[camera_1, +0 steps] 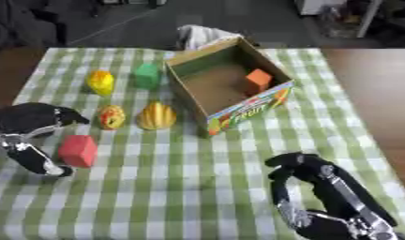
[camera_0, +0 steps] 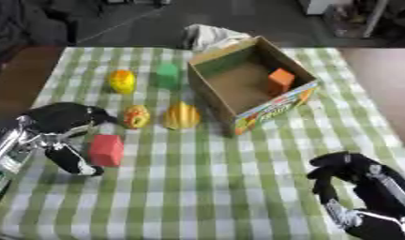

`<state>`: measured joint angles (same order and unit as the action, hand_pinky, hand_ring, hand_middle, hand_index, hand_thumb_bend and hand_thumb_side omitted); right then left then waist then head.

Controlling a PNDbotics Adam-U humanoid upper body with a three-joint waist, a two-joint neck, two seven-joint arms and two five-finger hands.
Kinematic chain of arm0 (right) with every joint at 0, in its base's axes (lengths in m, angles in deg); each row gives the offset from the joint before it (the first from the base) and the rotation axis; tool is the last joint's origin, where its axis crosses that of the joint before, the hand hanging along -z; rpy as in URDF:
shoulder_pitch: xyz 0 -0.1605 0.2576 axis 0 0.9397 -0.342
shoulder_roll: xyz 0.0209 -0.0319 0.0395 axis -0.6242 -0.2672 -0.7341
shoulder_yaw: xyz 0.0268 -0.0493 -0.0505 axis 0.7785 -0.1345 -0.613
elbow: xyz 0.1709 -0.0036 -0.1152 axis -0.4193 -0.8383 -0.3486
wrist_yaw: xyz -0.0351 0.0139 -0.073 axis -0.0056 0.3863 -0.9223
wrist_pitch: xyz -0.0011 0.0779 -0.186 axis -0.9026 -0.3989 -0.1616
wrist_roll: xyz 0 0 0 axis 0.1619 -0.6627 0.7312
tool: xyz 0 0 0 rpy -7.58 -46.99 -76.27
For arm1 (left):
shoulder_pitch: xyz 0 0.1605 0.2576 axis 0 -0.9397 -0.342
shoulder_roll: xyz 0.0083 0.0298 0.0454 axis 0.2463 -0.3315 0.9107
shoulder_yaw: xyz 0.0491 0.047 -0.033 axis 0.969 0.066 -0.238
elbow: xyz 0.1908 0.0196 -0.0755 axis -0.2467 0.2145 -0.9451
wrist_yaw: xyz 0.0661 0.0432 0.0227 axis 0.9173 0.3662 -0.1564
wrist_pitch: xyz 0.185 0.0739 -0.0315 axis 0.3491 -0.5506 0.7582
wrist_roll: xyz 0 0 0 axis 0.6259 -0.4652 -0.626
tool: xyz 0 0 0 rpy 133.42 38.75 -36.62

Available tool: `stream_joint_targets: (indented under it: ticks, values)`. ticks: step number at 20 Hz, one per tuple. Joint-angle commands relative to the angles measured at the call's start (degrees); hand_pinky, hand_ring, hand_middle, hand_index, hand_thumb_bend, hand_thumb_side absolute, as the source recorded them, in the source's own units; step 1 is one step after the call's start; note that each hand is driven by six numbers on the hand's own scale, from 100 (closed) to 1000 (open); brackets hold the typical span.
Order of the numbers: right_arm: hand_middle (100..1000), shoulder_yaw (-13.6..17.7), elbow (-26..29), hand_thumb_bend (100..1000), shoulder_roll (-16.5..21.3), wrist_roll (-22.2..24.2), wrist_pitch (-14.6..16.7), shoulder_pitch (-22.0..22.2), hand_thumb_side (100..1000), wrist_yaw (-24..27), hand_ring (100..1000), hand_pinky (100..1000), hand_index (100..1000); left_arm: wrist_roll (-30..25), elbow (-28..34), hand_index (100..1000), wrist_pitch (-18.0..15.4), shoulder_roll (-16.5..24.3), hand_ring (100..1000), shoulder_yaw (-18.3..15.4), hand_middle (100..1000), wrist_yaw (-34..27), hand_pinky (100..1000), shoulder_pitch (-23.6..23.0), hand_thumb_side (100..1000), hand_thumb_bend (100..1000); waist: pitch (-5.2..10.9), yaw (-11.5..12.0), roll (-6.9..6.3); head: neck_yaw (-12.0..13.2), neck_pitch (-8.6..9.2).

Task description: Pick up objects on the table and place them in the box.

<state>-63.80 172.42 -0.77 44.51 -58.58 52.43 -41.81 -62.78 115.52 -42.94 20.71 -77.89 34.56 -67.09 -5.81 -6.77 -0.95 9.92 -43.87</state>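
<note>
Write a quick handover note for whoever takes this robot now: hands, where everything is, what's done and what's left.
Left hand: open beside the red block, holding nothing.
Right hand: idle at the lower right, holding nothing.
Done: orange block is in the box.
Left on the checked cloth: red block, green block, yellow fruit, small red-yellow fruit and the ribbed yellow one.

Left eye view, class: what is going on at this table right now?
A humanoid robot is clearing toys into a cardboard box. An orange block already lies inside. The left hand is beside the red block, fingers to either side, not clearly gripping it. A yellow fruit, green block, small orange fruit and ribbed yellow fruit wait on the checked cloth. The right hand hangs curled, holding nothing.
</note>
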Motion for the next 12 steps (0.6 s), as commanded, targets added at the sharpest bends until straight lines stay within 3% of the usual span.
stream_joint_targets:
  ticks: [1,8,10,12]
  values:
    - [423,0.10,0.69,100,0.90,0.16,0.10,-0.29,119,-0.17,485,679,740,1.91,-1.11,950,0.85,0.41,765,-0.49,816,0.61,812,1.16,366,553,0.47,0.01,0.01,-0.24,-0.25]
    - [424,0.04,0.70,100,0.87,0.23,0.07,-0.27,120,-0.14,485,679,740,7.27,-5.48,920,1.80,-1.20,743,0.16,782,-1.09,782,1.93,306,414,0.38,0.01,0.21,-0.22,-0.25]
    - [424,0.02,0.69,100,0.87,0.25,0.06,-0.28,121,-0.11,485,679,740,7.68,-6.35,888,1.36,-1.56,724,0.40,741,-2.53,768,1.86,294,362,0.37,-0.01,0.23,-0.22,-0.25]
    - [424,0.03,0.69,100,0.89,0.25,0.04,-0.29,121,-0.12,485,679,740,7.41,-6.62,801,0.75,-1.71,646,0.46,635,-4.13,737,1.78,283,318,0.39,-0.01,0.26,-0.24,-0.25]
